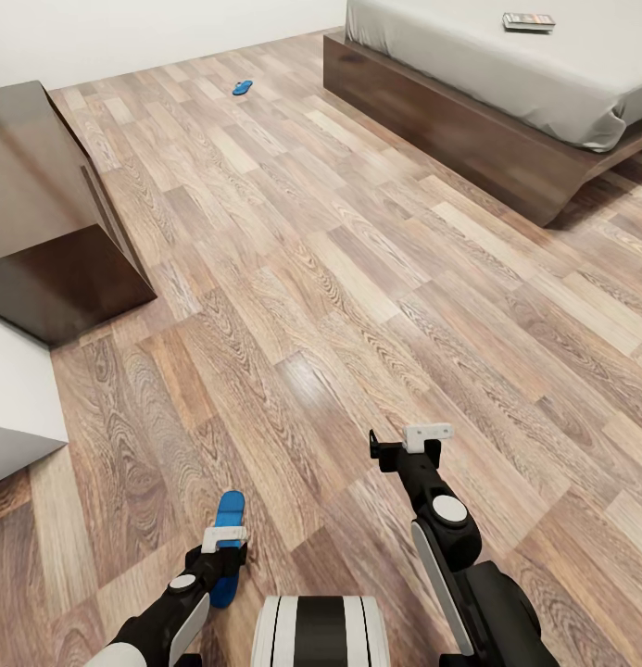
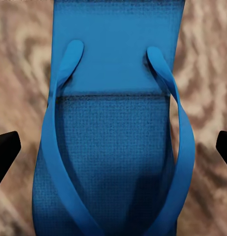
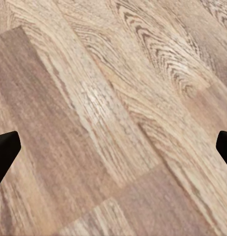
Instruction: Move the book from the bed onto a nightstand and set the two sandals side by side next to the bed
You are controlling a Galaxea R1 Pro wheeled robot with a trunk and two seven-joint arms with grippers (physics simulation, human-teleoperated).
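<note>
- The left gripper (image 1: pixel 224 547) is hovering low over a blue sandal (image 1: pixel 229 535) lying on the wood-plank floor (image 1: pixel 358 306) just ahead of the robot's base (image 1: pixel 321 632).
- In the left wrist view, the left gripper (image 2: pixel 113 147) is standing spread wide, one dark fingertip (image 2: pixel 5 150) showing at each side of the frame, with the sandal (image 2: pixel 113 147) between them and clear floor separating each tip from the sole. It is gripping nothing.
- That close view is showing what the head view cannot: the sandal's two straps (image 2: pixel 180 128) curving over a textured sole.
- The right gripper (image 1: pixel 409 454) is hanging over bare floor, well apart from the sandal.
- In the right wrist view, the right gripper (image 3: pixel 113 147) is gaping wide too, with its fingertips (image 3: pixel 5 150) at the frame's sides and plain planks (image 3: pixel 113 118) between them; it is holding nothing.
- The head view is adding the wider room: the second sandal (image 1: pixel 242 88) is lying far off near the white wall (image 1: pixel 126 37), well apart from the first.
- The book (image 1: pixel 529 21) is resting on the light-grey mattress of the bed (image 1: pixel 469 130) at the far right.
- A dark-brown wooden cabinet (image 1: pixel 43 204) is standing at the left.
</note>
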